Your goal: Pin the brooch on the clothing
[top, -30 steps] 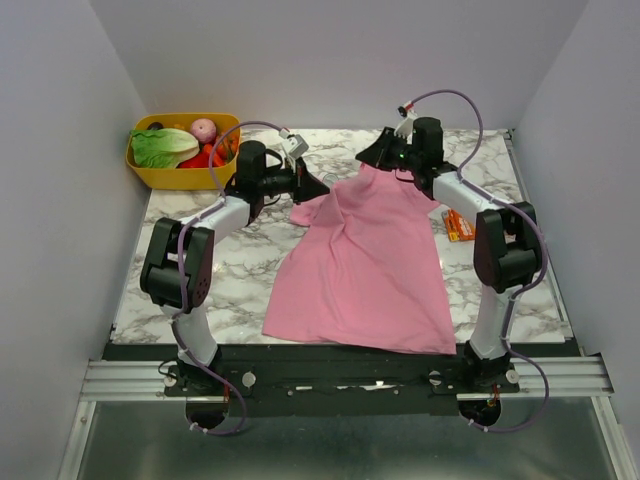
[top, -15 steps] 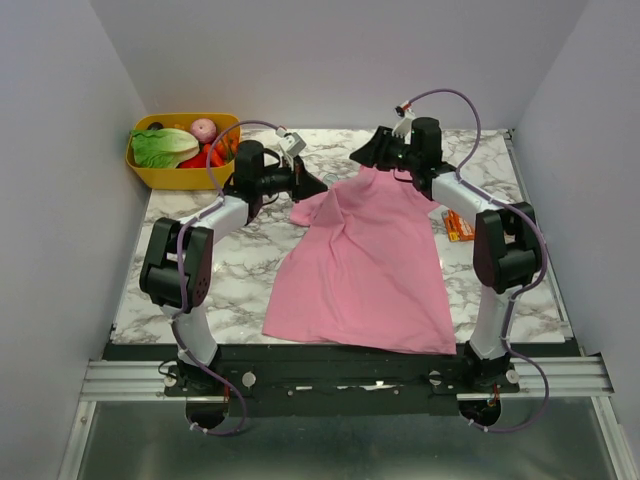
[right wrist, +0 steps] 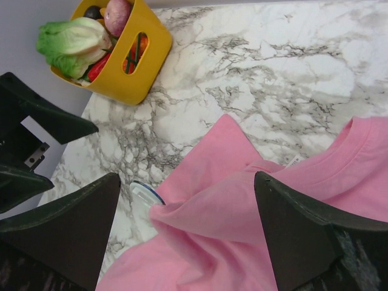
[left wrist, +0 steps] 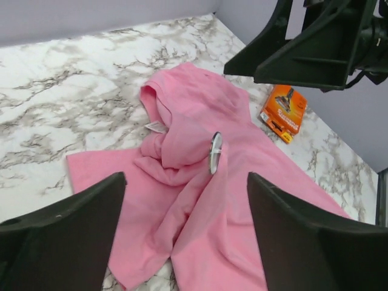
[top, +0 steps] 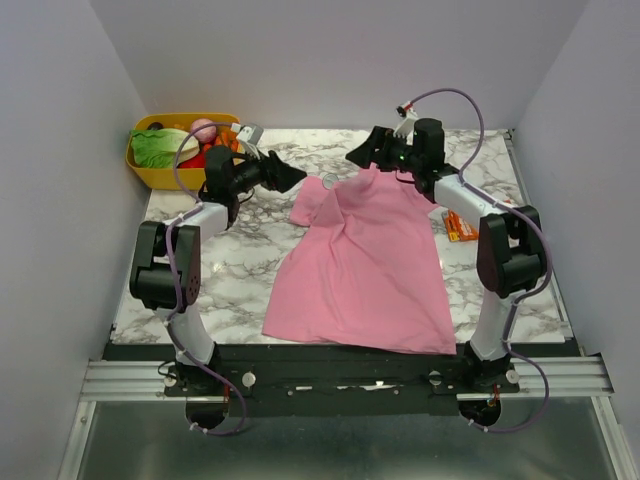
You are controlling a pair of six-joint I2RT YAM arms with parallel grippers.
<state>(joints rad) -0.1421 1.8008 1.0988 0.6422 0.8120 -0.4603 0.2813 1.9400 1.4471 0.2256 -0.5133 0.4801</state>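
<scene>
Where the brooch sits: the brooch (left wrist: 215, 153) is seen on a raised fold of the pink T-shirt (top: 360, 260), at the shirt's 11 o'clock corner, near the neck and one sleeve.
Gripper states: the left gripper (top: 288, 176) is spread wide with nothing between its fingers (left wrist: 66, 236). The right gripper (top: 358, 155) is spread just as wide and is likewise empty.
Gripper positions: the bunched collar end is flanked, the left gripper at its 9 o'clock and the right at its 12 o'clock. Both are held clear of the cloth.
Why so held: the brooch is carried by the fabric alone, so the fastening is judged to be done or nearly done, with room left for a check.
Shirt lay: the hem is spread flat toward 6 o'clock on the marble surface (top: 240, 270). The collar end is gathered into folds, probably to offer a ridge for the pin.
Brooch look: a tiny disc is shown nearly edge-on from the left wrist, with a pale rim and a dark line. From the right wrist it is half tucked under a fold (right wrist: 145, 191).
Not settled: whether the pin passes through the cloth cannot be told.
Bystanders: a yellow basket (top: 150, 178) of vegetables is at 10 o'clock, and an orange packet (top: 458, 225) lies at the shirt's 3 o'clock.
</scene>
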